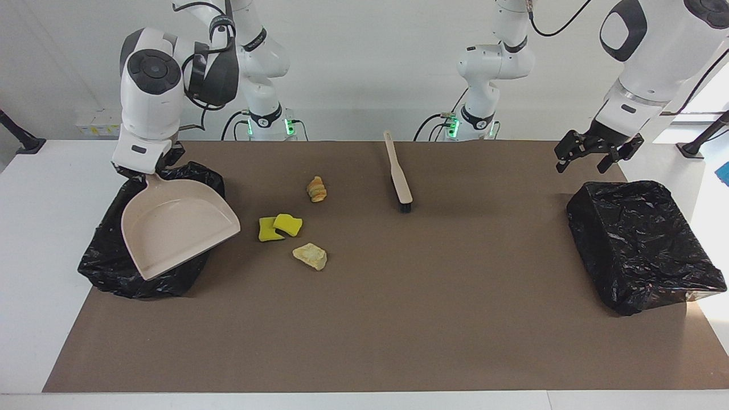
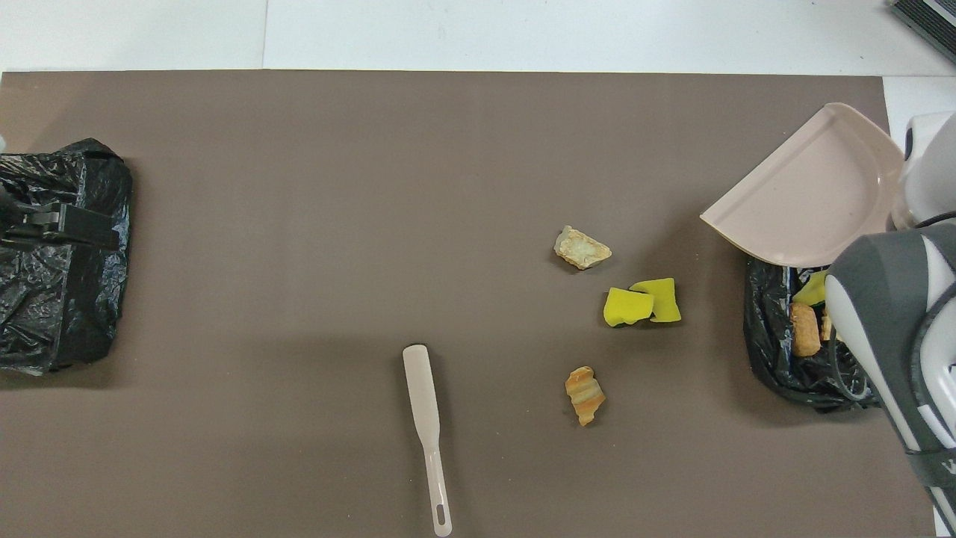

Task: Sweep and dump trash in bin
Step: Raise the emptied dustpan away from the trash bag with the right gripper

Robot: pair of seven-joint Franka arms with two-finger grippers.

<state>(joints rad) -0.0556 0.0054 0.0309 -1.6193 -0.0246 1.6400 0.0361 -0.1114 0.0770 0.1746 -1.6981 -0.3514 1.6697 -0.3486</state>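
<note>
My right gripper is shut on the handle of a beige dustpan, held tilted over the black-bagged bin at the right arm's end. The dustpan looks empty. In that bin lie a tan lump and a yellow chunk. Trash on the mat: two yellow sponge chunks, a pale tan lump and an orange-brown lump. My left gripper hangs open and holds nothing, above the second black bin.
A beige brush with dark bristles lies on the brown mat, nearer to the robots than the trash and toward the middle. In the overhead view the brush lies with its handle toward the robots. White table borders the mat.
</note>
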